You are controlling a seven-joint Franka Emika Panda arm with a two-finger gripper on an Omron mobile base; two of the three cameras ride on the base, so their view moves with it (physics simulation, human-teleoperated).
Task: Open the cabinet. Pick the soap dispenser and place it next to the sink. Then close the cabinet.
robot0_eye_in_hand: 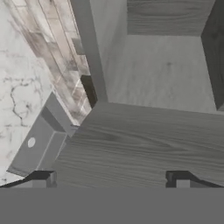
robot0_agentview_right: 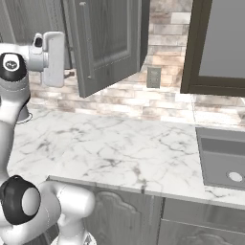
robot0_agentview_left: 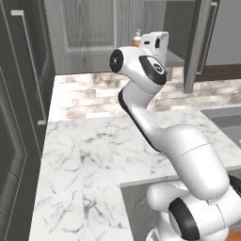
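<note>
Two dark fingers [robot0_eye_in_hand: 41, 178] are seen spread wide apart at the bottom of the hand view, with nothing between them, raised before the open cabinet [robot0_eye_in_hand: 166, 70] and its plain grey shelf [robot0_eye_in_hand: 144, 140]. The soap dispenser [robot0_agentview_left: 137, 38] is seen in the left base view standing on that shelf, partly hidden behind the white hand. The cabinet door [robot0_agentview_right: 107, 43] is swung open over the marble bench [robot0_agentview_right: 119, 148]. The sink [robot0_agentview_right: 222, 158] is set into the bench, well apart from the dispenser.
</note>
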